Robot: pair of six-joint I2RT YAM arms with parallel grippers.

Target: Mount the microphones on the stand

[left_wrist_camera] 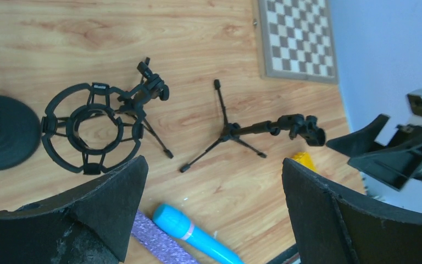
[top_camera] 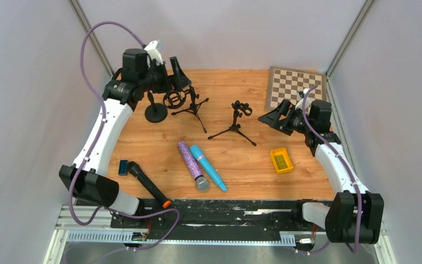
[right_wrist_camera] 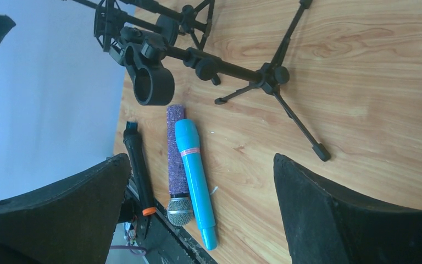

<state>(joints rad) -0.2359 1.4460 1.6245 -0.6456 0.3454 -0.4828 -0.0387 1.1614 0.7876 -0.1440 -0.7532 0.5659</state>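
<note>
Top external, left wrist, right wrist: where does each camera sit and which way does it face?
Top external: above and behind the bases, looking down on the table; both arms show.
Left wrist: over the table's far left, facing the tripod stand and chessboard; own open jaws below.
Right wrist: at the right, facing across to the purple microphone, blue microphone and black microphone; own open jaws below.
Shared: both wrist views show the tripod stand and blue microphone.

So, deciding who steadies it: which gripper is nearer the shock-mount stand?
Left. The left gripper hovers open just beyond the shock-mount stand; the right gripper is well off to its right, past the clip tripod.
</note>
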